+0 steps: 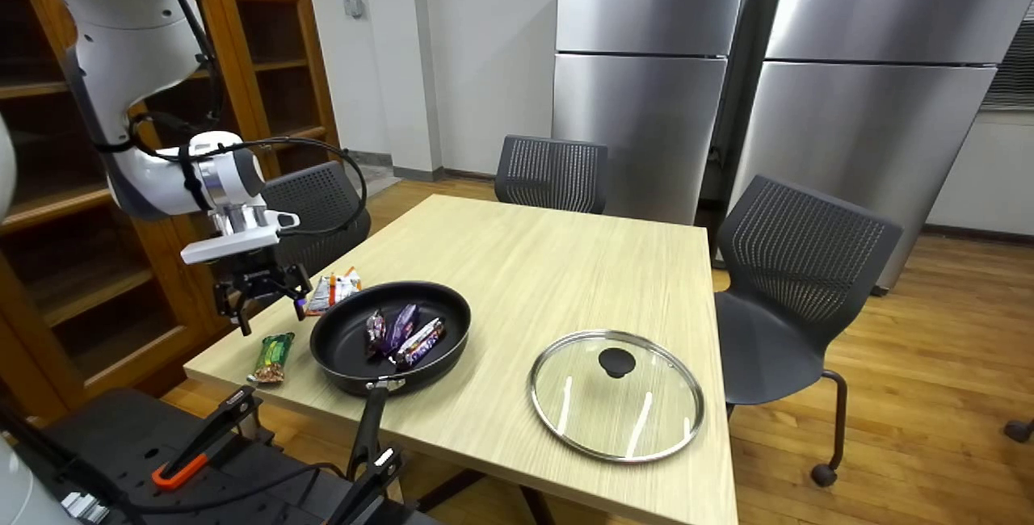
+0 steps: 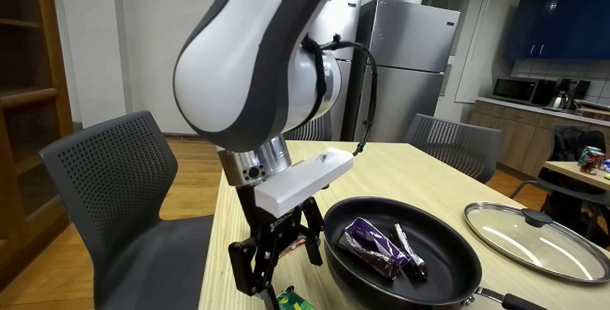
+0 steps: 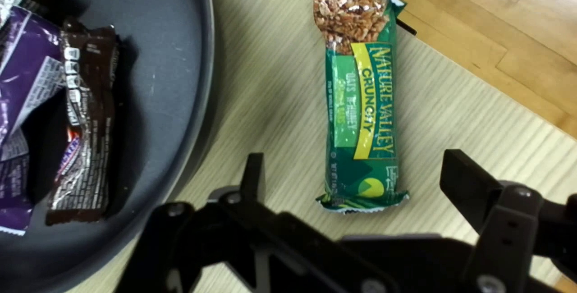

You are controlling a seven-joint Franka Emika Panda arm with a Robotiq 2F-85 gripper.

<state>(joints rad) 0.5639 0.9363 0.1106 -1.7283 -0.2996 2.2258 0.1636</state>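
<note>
Rn green bar (image 3: 360,121) blw gripper (image 1: 274,323)

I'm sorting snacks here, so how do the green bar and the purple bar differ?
The green bar lies on the table; the purple bar lies in the pan. The green bar touches no other bar, while the purple bar sits among brown bars. The open claw is nearer the green bar than the purple bar. Both have shiny printed wrappers.
</note>
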